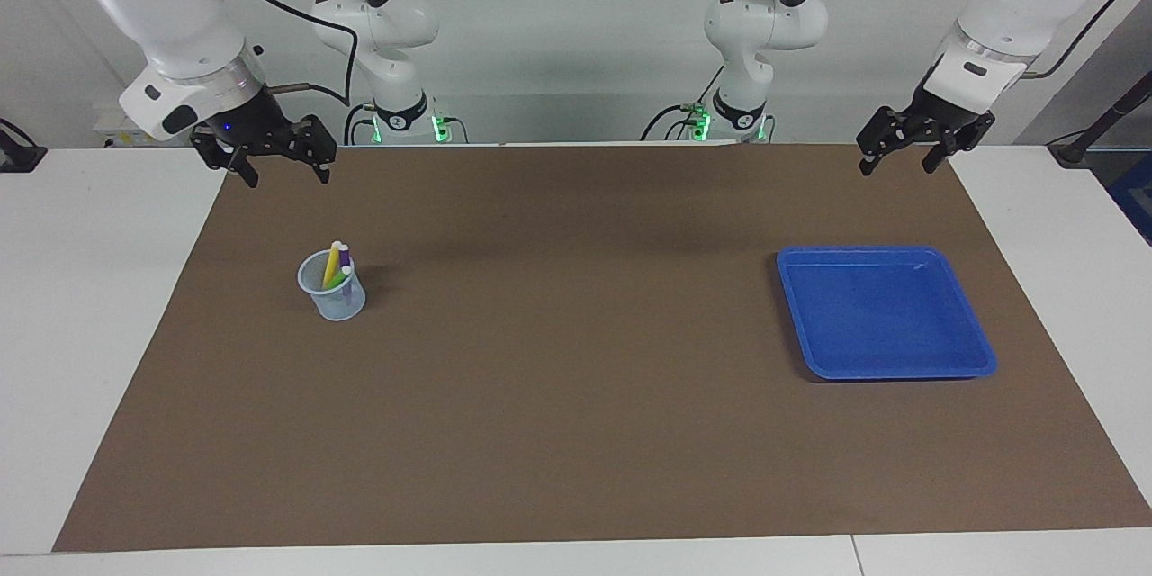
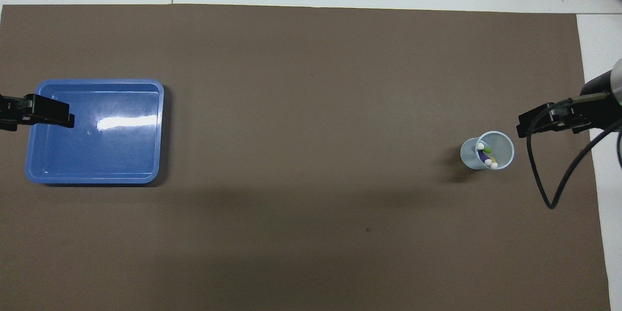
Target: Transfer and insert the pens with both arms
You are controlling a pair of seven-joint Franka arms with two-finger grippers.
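The yellow pen (image 1: 331, 265), the purple pen (image 1: 344, 257) and the green pen (image 1: 338, 282) stand together, pale ends up, in a small clear cup (image 1: 338, 302) toward the right arm's end of the table. The overhead view shows the cup (image 2: 508, 148) with the pens' pale tips inside. My right gripper (image 1: 281, 169) hangs open and empty in the air, over the mat edge by the robots, apart from the cup; it also shows in the overhead view (image 2: 549, 124). My left gripper (image 1: 900, 164) hangs open and empty above the mat near the blue tray (image 1: 886, 310).
The blue tray (image 2: 97, 155) lies empty on the brown mat (image 1: 576, 378) toward the left arm's end. In the overhead view the left gripper (image 2: 36, 112) overlaps the tray's end. Two smaller white arms with green lights stand at the robots' edge. A black cable (image 2: 554, 194) loops from the right arm.
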